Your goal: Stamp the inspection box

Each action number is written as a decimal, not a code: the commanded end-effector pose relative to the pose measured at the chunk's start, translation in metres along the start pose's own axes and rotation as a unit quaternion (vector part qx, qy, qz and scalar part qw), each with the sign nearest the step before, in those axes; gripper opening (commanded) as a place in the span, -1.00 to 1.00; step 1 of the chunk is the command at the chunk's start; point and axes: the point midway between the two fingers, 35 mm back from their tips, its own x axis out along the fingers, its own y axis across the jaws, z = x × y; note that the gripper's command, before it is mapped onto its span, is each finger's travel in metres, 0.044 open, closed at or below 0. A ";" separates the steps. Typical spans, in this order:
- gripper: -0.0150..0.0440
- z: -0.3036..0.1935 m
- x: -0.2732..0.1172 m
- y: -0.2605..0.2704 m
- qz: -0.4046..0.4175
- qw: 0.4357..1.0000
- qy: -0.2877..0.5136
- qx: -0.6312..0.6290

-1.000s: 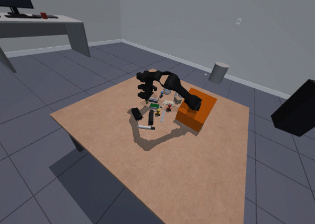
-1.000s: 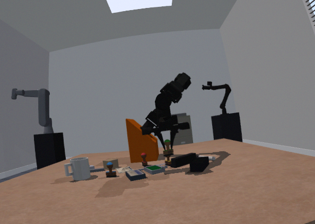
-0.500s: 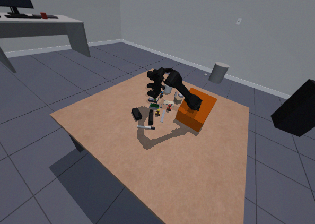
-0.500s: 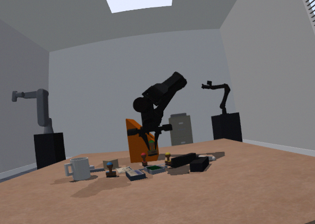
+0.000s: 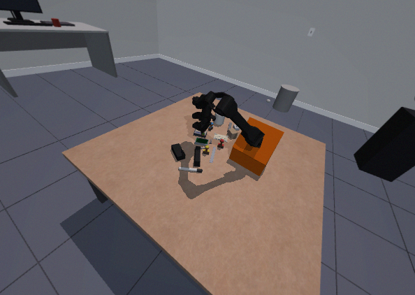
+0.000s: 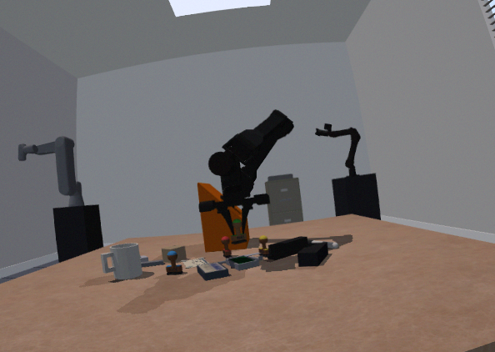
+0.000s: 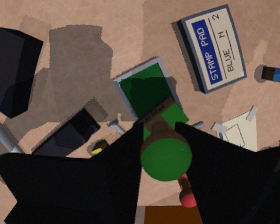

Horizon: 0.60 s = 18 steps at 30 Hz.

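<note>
My gripper [image 6: 238,233] [image 7: 159,128] is shut on the green-knobbed stamp [image 6: 237,222] [image 7: 166,156], held upright above the bench with its base toward the far side in the wrist view. The open green ink pad [image 5: 201,142] [image 6: 243,262] [image 7: 141,87] lies below, partly behind the stamp in the wrist view. The stamp is clear of the pad. The white card [image 5: 221,137] [image 6: 195,263] [image 7: 242,131] lies taped down right of the pad in the wrist view. Part of its box outline shows; my right finger hides the rest. The lettering under the stamp is hidden.
A closed blue stamp pad [image 6: 212,270] [image 7: 213,50] lies beside the green one. Red [image 6: 225,240] [image 7: 188,197], yellow [image 6: 263,240] and blue [image 6: 172,257] knobbed stamps stand around. Black blocks [image 5: 178,152] [image 5: 197,156], a mug [image 6: 127,261] and an orange box [image 5: 267,147] are also there.
</note>
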 end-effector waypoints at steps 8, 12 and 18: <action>-0.49 -0.001 0.009 -0.001 0.002 1.000 0.001 0.003; -0.49 -0.001 0.011 -0.001 0.002 1.000 0.001 0.003; -0.49 -0.001 0.015 -0.001 0.002 1.000 0.001 0.002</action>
